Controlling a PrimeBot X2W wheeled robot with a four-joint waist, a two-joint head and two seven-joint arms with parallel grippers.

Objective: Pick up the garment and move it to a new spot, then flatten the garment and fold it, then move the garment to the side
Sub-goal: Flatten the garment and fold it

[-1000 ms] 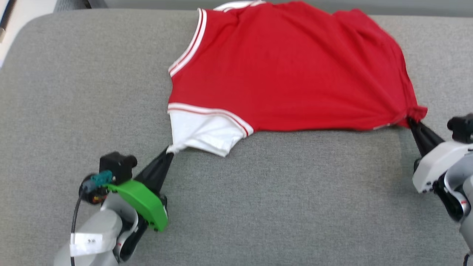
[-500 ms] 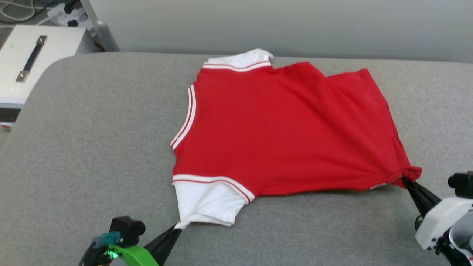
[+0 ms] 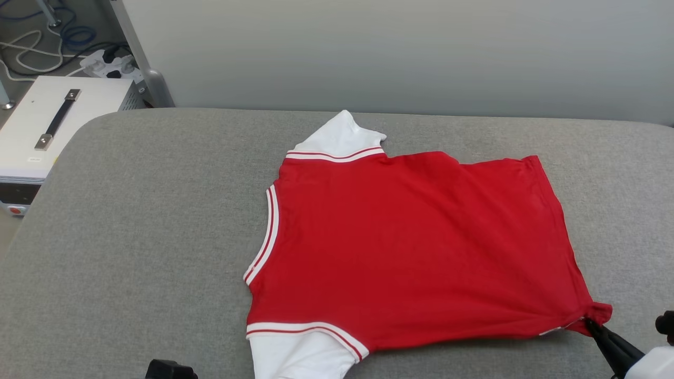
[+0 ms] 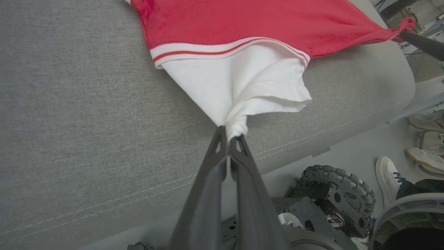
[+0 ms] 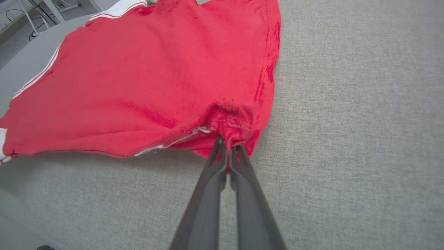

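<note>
Grey woven fabric covers the wide padded table point(image 3: 131, 237), which runs left to right in front of a pale wall point(image 3: 368, 52). The red shirt point(image 3: 410, 247) lies spread almost flat on it, right of the middle, plain side up, collar to the left and hem to the right. Its far sleeve point(image 3: 339, 139) points at the wall. A white case point(image 3: 47, 121) sits past the table's far left corner. The left gripper point(image 4: 229, 138), at the near edge, is pinched tight on the tip of the near sleeve point(image 4: 242, 83). The right gripper point(image 5: 227, 144) is clamped on the near right hem corner, bunching it.
</note>
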